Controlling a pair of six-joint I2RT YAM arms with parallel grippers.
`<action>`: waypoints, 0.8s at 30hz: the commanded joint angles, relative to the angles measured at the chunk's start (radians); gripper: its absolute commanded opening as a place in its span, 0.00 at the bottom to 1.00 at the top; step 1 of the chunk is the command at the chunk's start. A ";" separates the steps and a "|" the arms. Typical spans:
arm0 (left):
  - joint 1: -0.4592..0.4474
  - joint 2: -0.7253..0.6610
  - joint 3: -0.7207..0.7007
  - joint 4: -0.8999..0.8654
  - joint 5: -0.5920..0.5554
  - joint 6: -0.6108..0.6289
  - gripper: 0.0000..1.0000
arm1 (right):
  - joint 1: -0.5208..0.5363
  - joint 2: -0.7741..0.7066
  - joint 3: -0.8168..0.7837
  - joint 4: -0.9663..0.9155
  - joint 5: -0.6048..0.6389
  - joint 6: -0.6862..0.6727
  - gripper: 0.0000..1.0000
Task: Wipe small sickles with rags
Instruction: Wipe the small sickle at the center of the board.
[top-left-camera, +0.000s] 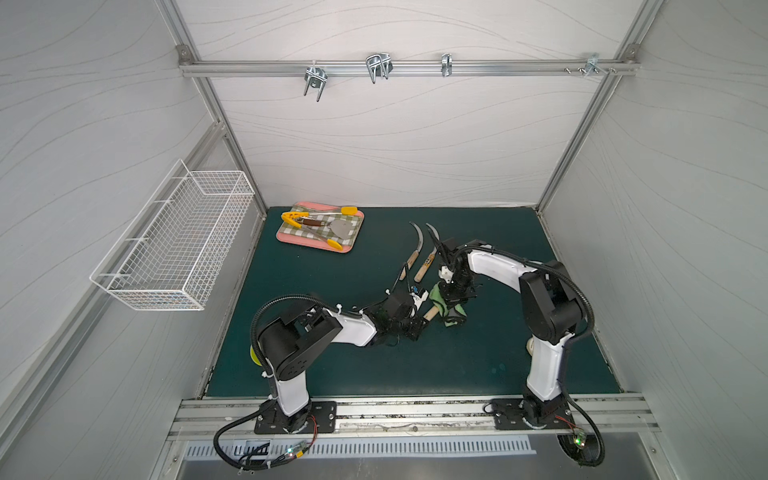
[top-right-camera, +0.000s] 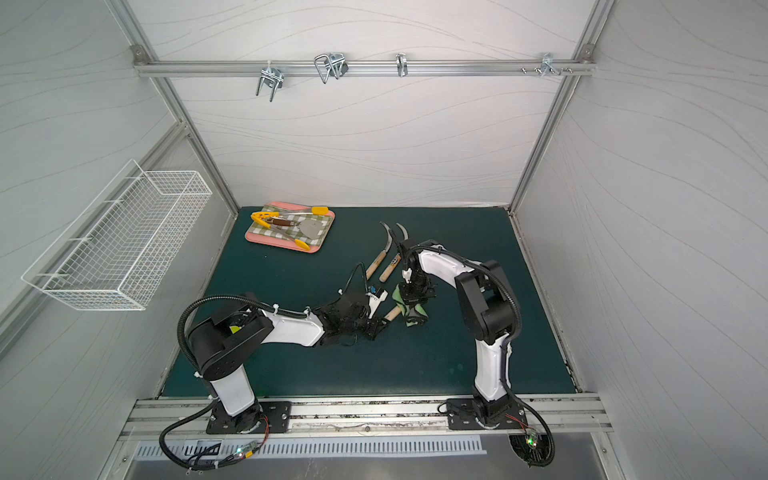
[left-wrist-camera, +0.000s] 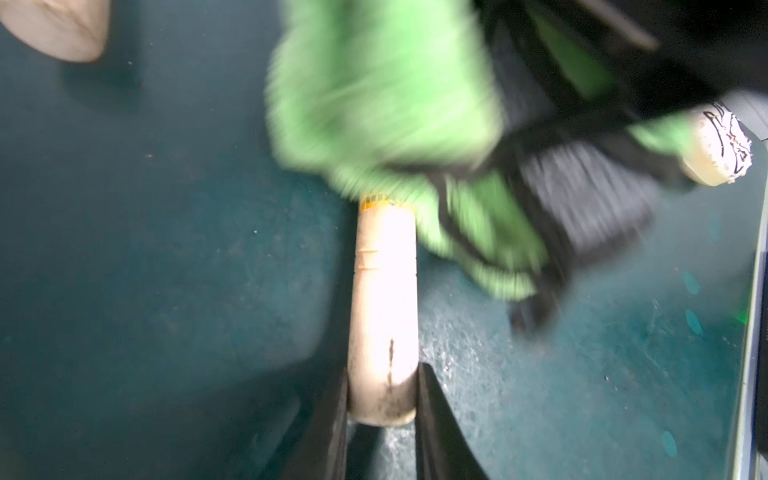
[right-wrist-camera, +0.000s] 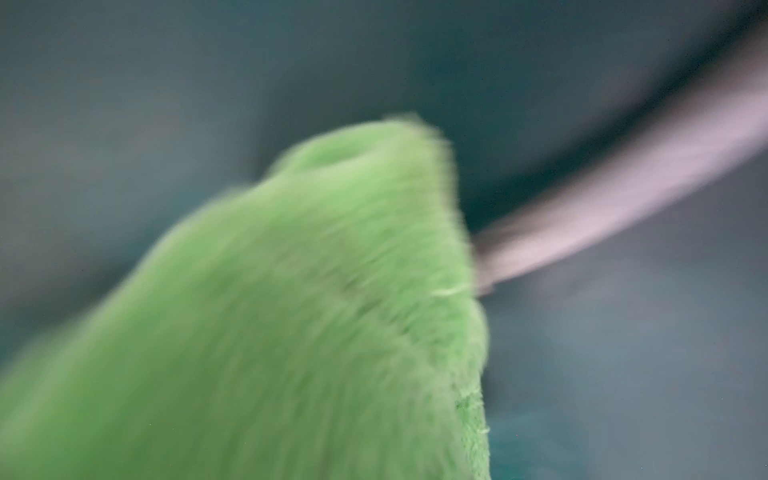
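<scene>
Left end effector is clamped narrow on the butt end of one sickle, low by the counter. That's well away from the pink tray, on the arm-base side. Right end effector is pinched shut on the green rag, which is bunched over that sickle where handle meets blade. Two spare sickles lie nearer the tray. My worry: the grip is only at the very end, so if the rag snags the curved edge, the handle could twist or slip out. The rag might also tug loose.

Tongs and spatula lie on a pink tray
</scene>
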 joint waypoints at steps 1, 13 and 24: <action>0.004 0.028 -0.023 -0.056 -0.005 -0.006 0.00 | -0.057 0.081 0.003 0.104 0.238 -0.019 0.11; 0.003 0.025 -0.045 -0.007 -0.011 -0.023 0.00 | 0.041 -0.291 0.018 -0.044 0.077 -0.003 0.12; 0.003 0.032 -0.055 0.032 -0.010 -0.023 0.00 | 0.093 -0.209 -0.120 0.168 -0.254 0.104 0.13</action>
